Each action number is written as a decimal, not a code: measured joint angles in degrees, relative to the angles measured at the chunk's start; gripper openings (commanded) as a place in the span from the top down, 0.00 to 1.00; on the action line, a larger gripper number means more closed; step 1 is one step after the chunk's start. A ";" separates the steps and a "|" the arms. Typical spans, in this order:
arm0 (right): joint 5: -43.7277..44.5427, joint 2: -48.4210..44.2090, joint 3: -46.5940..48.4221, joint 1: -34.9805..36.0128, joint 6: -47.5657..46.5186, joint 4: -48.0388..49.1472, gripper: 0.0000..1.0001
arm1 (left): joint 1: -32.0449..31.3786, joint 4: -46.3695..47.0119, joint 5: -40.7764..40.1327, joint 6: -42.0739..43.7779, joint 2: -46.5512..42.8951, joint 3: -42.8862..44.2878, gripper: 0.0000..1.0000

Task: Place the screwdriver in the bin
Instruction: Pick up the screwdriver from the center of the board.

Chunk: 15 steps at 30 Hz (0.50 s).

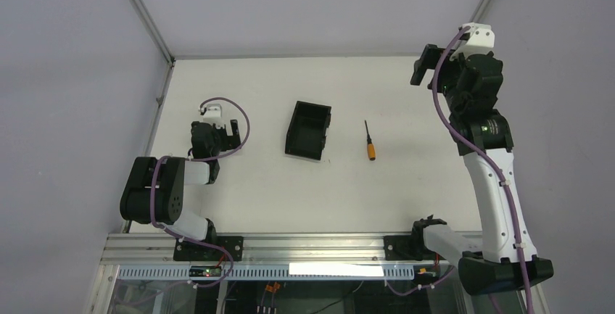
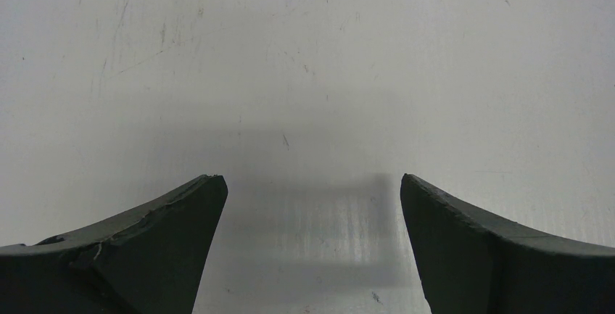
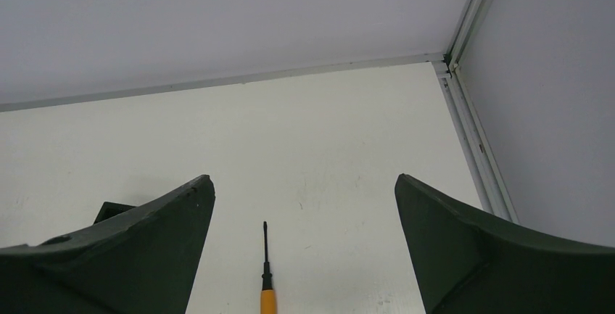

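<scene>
The screwdriver (image 1: pixel 370 142), with an orange handle and thin black shaft, lies flat on the white table just right of the bin (image 1: pixel 309 130), shaft pointing away. The black open-top bin stands empty mid-table. My right gripper (image 1: pixel 426 64) is open and raised high at the far right, well above and beyond the screwdriver; in the right wrist view the screwdriver (image 3: pixel 266 276) lies on the table far below, framed between my open fingers (image 3: pixel 145 249), and a corner of the bin (image 3: pixel 109 210) peeks out at left. My left gripper (image 1: pixel 232 128) is open and empty, low over bare table left of the bin.
The table (image 1: pixel 406 191) is walled by grey panels with metal framing at the back and sides (image 3: pixel 471 133). An aluminium rail (image 1: pixel 312 245) runs along the near edge by the arm bases.
</scene>
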 measured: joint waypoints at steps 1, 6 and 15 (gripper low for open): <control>-0.20 0.26 0.24 0.00 0.00 -0.44 0.01 | 0.00 0.02 0.00 0.00 0.00 0.00 0.01; -1.60 2.32 0.74 0.00 0.35 -2.23 0.01 | 0.00 0.02 0.00 0.00 0.00 0.00 0.01; -6.05 10.56 2.82 0.00 3.13 -6.69 0.01 | 0.00 0.00 0.00 0.00 0.00 0.00 0.01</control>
